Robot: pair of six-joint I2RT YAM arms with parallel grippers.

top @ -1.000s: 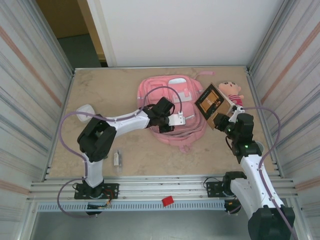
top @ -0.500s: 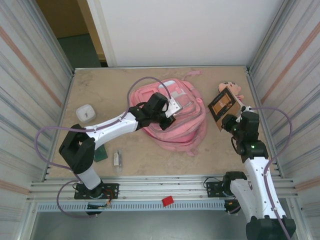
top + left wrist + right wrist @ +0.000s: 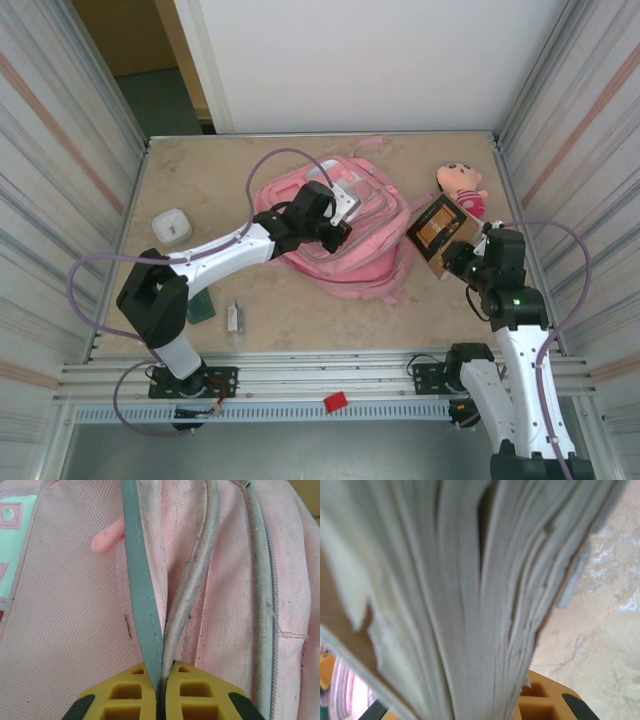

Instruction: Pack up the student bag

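Pink fabric marks the student bag (image 3: 350,245), which is seen from above slumped on the table (image 3: 200,170) near its middle, its top turned toward the far wall. The left gripper (image 3: 333,232) is laid against the bag's upper part there, though how its jaws stand is not made out from that height. That is settled by the left wrist view, where the yellow fingertips (image 3: 135,690) are pressed together with a grey-edged seam of the bag pinched between them. A small pink tab (image 3: 107,537) is also seen there, further up the woven cloth.

Just to the right of the bag, a book (image 3: 438,224) with a dark brown cover is held tilted above the table, and the right gripper (image 3: 460,255) is clamped on its lower corner. In the right wrist view the book's page edges are seen instead, blurred and fanned close to the lens. One yellow finger (image 3: 540,702) is seen beside them, with marbled table surface beyond.

From above, a doll (image 3: 461,183) in pink is seen just behind the book by the right wall. A white tub (image 3: 172,227) is set well apart at the left, near the left arm.
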